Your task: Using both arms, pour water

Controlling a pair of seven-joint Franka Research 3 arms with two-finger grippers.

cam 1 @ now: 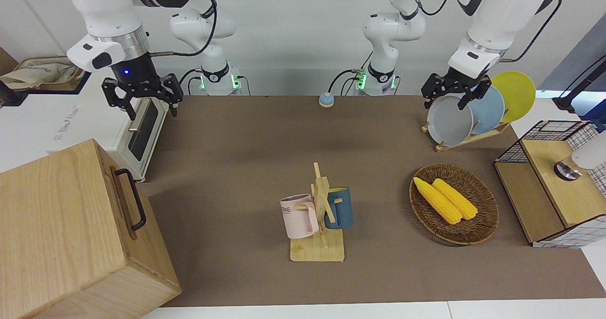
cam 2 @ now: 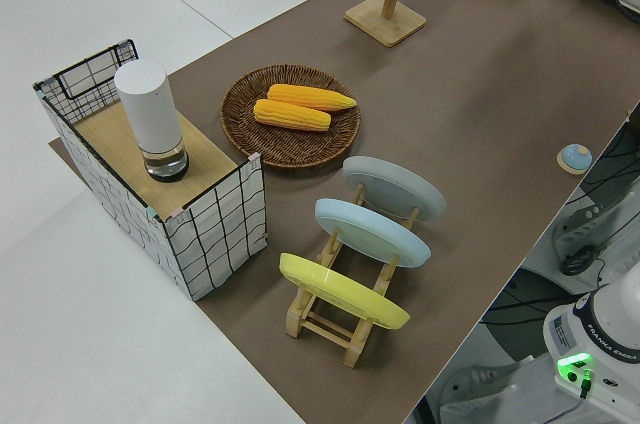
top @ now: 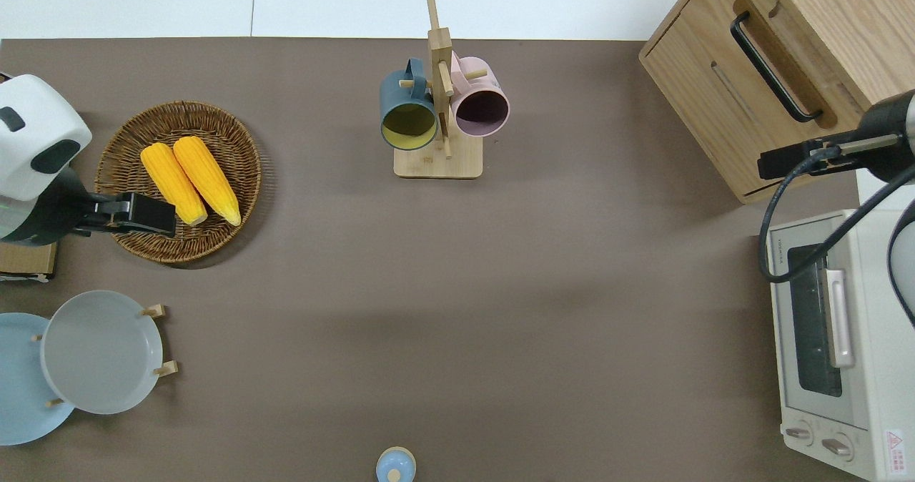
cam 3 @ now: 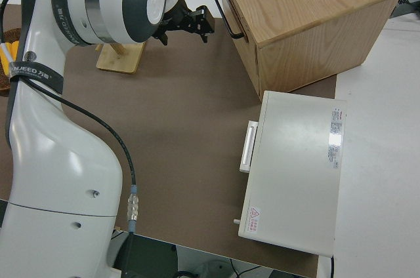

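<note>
Both empty, the left gripper [cam 1: 455,93] and right gripper [cam 1: 142,96] hang spread; approach the mug rack [cam 1: 318,224] squarely, slowly

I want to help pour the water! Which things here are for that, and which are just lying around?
For the job: left hand and right hand, both open; probably the pink mug, blue mug and white canister.

Just lying about: corn in its basket, plates, toaster oven, wooden box.
</note>
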